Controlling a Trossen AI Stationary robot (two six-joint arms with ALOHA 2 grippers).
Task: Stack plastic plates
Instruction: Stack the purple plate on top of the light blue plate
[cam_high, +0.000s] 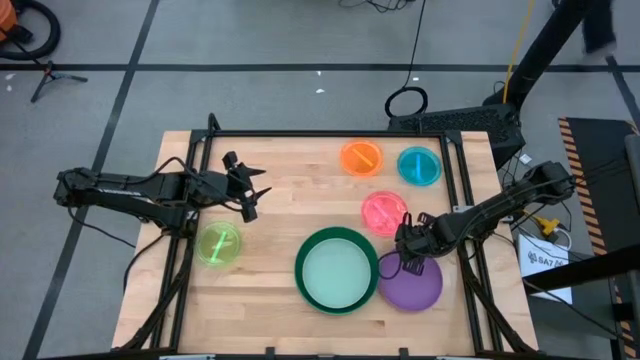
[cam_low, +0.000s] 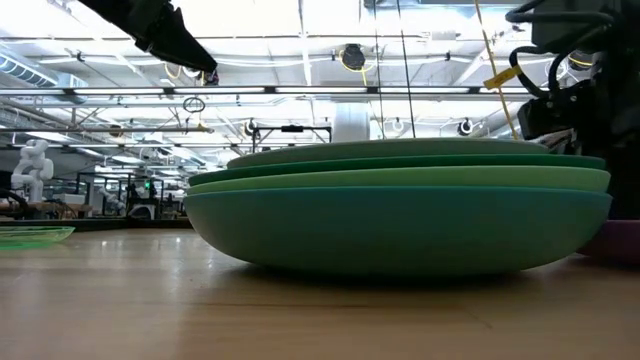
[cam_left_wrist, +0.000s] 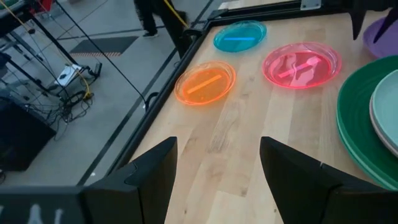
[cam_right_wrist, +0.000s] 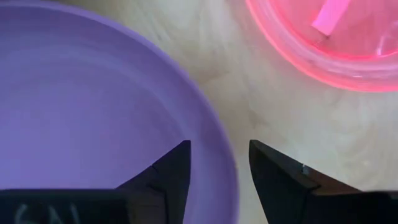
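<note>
With its fingers parted astride the far rim of the purple plate (cam_right_wrist: 93, 106), just near of the pink plate (cam_right_wrist: 323, 43), the right gripper (cam_right_wrist: 219, 163) risked pinching too shallowly and letting the rim slip.

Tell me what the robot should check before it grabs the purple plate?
1. Right claw open: ok.
2. Purple plate rim between its fingers: ok, seen in the right wrist view.
3. Pink plate clear of the purple one: ok, a gap of wood shows.
4. Big green stack ready to receive: ok, nothing on top.
5. Left claw out of the way: ok, open, up by the light green plate.
</note>
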